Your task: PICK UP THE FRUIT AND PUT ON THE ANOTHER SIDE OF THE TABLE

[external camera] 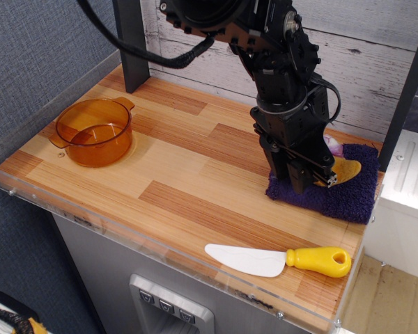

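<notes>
The fruit [345,169] lies at the right edge of the table [195,174], near the back corner, on the dark purple cloth [341,195]. Only its mustard side and a scrap of purple-and-white top show; the rest is behind my gripper [313,182]. The gripper is low over the cloth, its fingers [299,178] pressing toward the pile just beside the fruit. I cannot tell how far the jaws stand open, or whether they have hold of the fruit; the housing blocks that. I judge the soft cloth under the fruit cushions it. The orange pot [94,132] sits near the left edge, well apart. The knife [279,261] lies along the front edge, toward the right corner. Both are away from the gripper.
</notes>
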Robot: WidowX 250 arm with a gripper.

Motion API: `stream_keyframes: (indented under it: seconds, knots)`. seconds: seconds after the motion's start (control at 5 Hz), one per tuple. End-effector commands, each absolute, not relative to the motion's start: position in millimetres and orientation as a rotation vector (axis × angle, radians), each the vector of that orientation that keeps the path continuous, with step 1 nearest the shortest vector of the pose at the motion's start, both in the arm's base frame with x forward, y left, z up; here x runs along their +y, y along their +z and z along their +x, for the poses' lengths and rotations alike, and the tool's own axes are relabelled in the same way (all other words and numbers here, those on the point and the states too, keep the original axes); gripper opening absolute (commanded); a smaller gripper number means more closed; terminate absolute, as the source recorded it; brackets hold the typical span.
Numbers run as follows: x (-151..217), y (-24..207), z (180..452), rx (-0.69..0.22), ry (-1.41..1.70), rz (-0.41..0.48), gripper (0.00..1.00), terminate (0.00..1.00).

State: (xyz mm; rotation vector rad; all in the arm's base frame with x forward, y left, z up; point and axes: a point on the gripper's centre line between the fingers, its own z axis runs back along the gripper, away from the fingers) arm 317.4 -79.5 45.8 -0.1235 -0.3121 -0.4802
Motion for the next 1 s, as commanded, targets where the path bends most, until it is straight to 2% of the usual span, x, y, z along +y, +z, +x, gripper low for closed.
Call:
stream_keyframes:
  seconds: [0.0,0.2,0.6,0.8]
  knots:
    - [-82.1,58.9,308.8,-0.349,-0.465,-0.116,1.0,0.0]
    - [-78.8,71.3,306.2,-0.402,-0.454,-0.115,1.0,0.0]
    - [-75.5,137.6,299.9,-0.633,-0.454,-0.063,1.0,0.0]
    - [-70.0,165.6,286.7,-0.706,-0.42,-0.004,1.0,0.0]
